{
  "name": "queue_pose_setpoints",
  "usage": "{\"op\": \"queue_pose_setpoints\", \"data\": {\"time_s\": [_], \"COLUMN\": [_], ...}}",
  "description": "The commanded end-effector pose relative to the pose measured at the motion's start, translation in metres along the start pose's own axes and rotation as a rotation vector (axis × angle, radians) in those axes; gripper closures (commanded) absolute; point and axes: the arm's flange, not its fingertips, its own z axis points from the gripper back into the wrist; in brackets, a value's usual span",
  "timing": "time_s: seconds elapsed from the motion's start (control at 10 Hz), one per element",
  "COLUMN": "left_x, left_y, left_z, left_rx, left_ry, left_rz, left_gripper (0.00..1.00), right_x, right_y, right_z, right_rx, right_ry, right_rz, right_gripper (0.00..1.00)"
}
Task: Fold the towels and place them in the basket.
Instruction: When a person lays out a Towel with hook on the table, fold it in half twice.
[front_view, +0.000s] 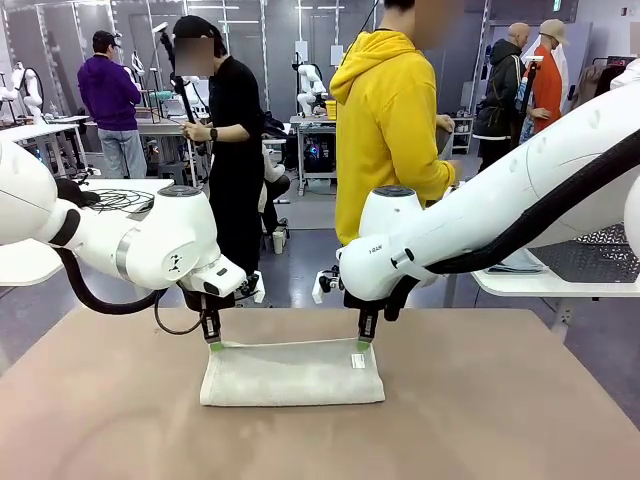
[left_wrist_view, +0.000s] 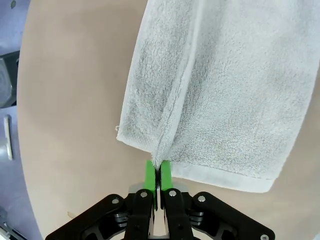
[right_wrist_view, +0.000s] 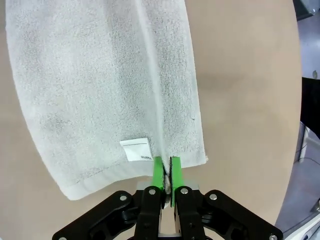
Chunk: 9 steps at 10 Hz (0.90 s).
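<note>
An off-white towel (front_view: 292, 374) lies on the tan table, folded over on itself, with a small white label near its right end. My left gripper (front_view: 213, 343) is shut on the towel's far left corner. In the left wrist view the green pads (left_wrist_view: 150, 176) pinch the towel (left_wrist_view: 220, 95) where its edge bunches. My right gripper (front_view: 364, 343) is shut on the far right corner. The right wrist view shows its pads (right_wrist_view: 158, 172) clamped on the towel (right_wrist_view: 95, 90) just beside the label (right_wrist_view: 136, 149). Both held corners sit slightly above the tabletop. The basket is on the white side table at right.
The tan table (front_view: 500, 420) has bare surface in front of and to both sides of the towel. A person in a yellow hoodie (front_view: 385, 130) stands at the far side. A white side table (front_view: 560, 280) with a mesh basket stands at right.
</note>
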Motion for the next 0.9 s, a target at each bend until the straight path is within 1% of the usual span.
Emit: {"op": "queue_pose_setpoints", "data": {"time_s": [0.0, 0.1, 0.2, 0.3, 0.4, 0.5, 0.6, 0.7, 0.8], "left_x": [0.005, 0.006, 0.006, 0.005, 0.006, 0.005, 0.002, 0.001, 0.001], "left_y": [0.004, 0.002, 0.002, 0.001, 0.000, 0.000, -0.001, -0.003, -0.006], "left_z": [-0.004, -0.004, -0.004, -0.002, 0.002, 0.007, 0.012, 0.016, 0.018], "left_rx": [0.037, 0.038, 0.044, 0.062, 0.084, 0.096, 0.100, 0.105, 0.106], "left_ry": [-0.039, -0.046, -0.059, -0.061, -0.068, -0.066, -0.065, -0.069, -0.076], "left_rz": [-0.014, -0.018, -0.004, -0.004, 0.001, -0.003, -0.004, -0.013, -0.017], "left_gripper": [0.95, 0.92, 0.48, 0.42, 0.00, 0.00, 0.00, 0.28, 0.18], "right_x": [0.001, 0.000, -0.001, -0.002, -0.003, -0.004, -0.004, -0.005, -0.005], "right_y": [-0.003, -0.002, -0.002, 0.000, 0.000, 0.001, 0.002, 0.003, 0.004], "right_z": [-0.006, -0.006, -0.006, -0.004, -0.002, 0.002, 0.005, 0.008, 0.012], "right_rx": [-0.034, -0.039, -0.047, -0.056, -0.067, -0.084, -0.091, -0.097, -0.101], "right_ry": [-0.006, -0.006, -0.011, -0.006, -0.002, -0.002, 0.004, 0.000, 0.000], "right_rz": [-0.017, -0.009, -0.010, -0.001, 0.001, 0.004, 0.009, 0.010, 0.013], "right_gripper": [0.93, 0.93, 0.63, 0.58, 0.58, 0.23, 0.44, 0.00, 0.23]}}
